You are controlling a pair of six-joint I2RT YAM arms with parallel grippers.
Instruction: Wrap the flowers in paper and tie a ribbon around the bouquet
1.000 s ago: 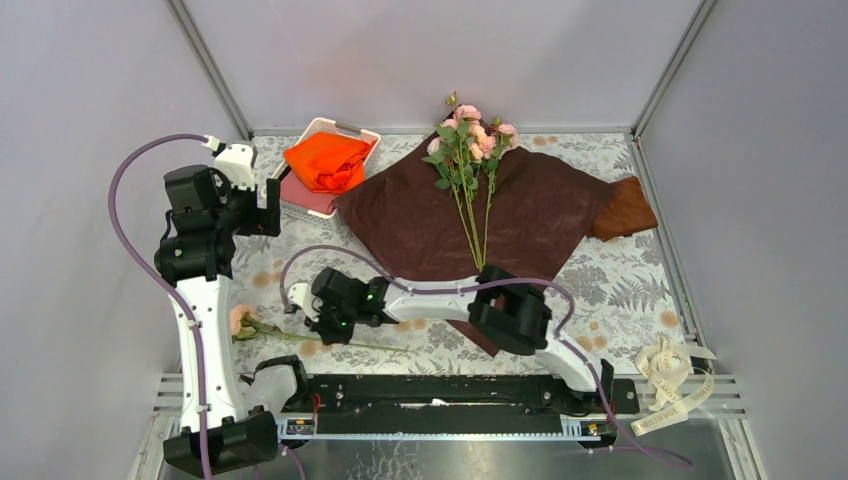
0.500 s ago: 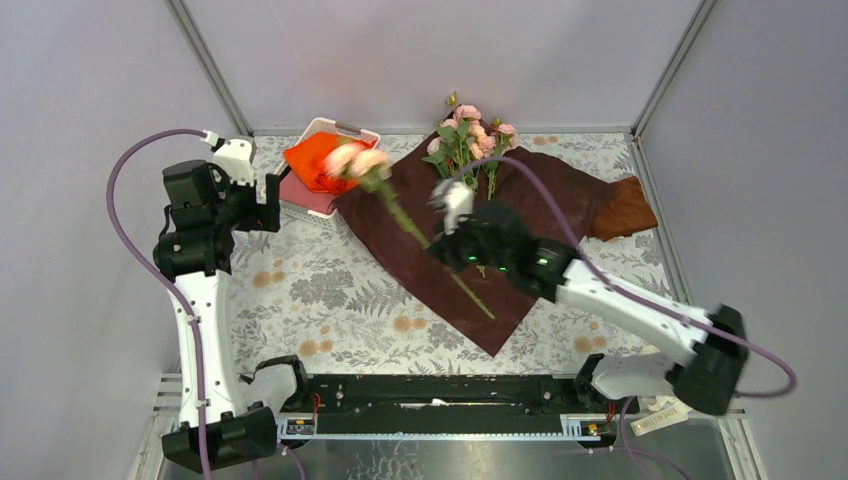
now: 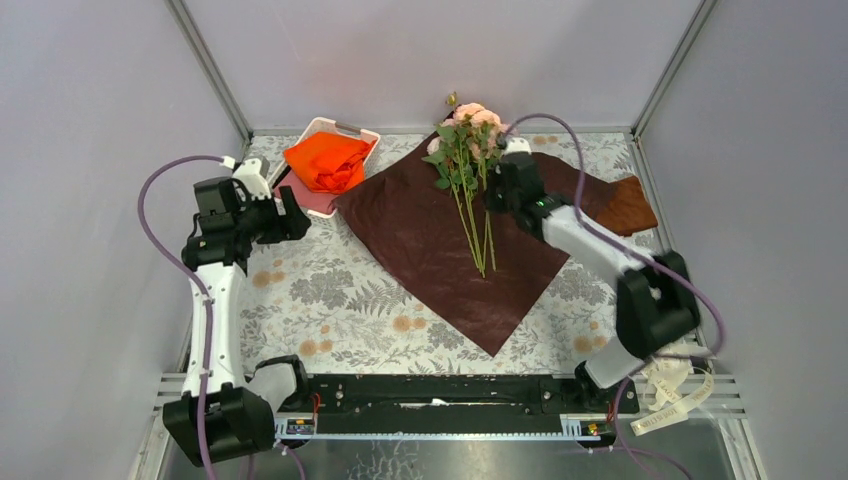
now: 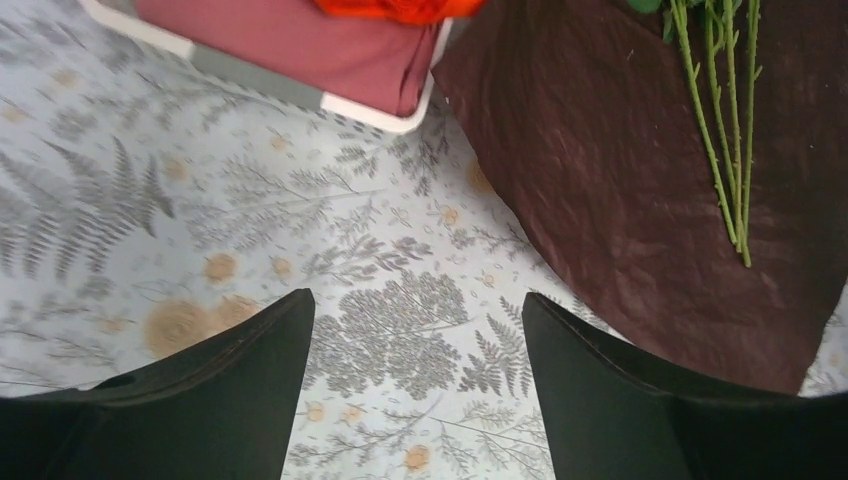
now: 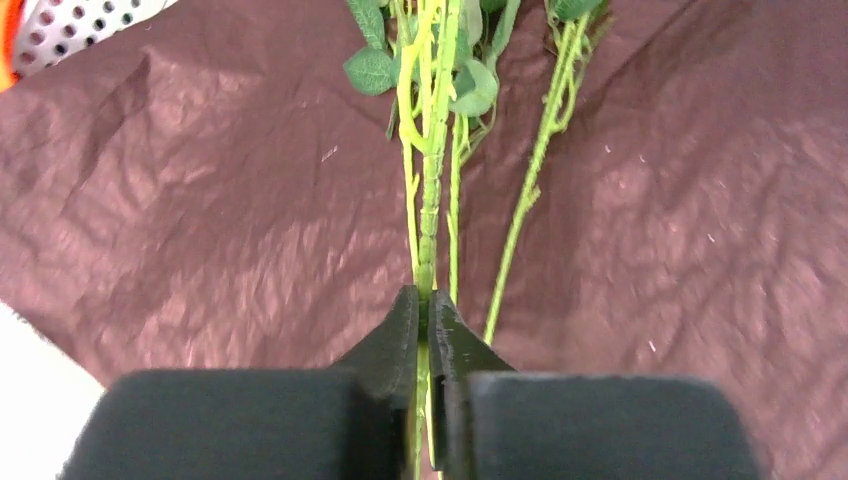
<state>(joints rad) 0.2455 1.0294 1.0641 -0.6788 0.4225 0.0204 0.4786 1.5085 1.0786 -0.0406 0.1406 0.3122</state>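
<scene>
Top external view: flowers point(image 3: 468, 150) lie on flat paper point(image 3: 420, 250) at 12 o'clock of tabletop point(image 3: 330, 300). R end effector point(image 5: 427, 305) pinched shut on one stem. L end effector point(image 4: 417, 300) wide open, empty, 9 o'clock. Untouched ribbon point(image 3: 668, 375) at 5 o'clock. Wrapping & tying not yet done.

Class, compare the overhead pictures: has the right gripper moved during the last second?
Yes. The right gripper has swung from the near-left table, off the paper, to the paper's far part, where it is shut on a stem of the flowers.
</scene>
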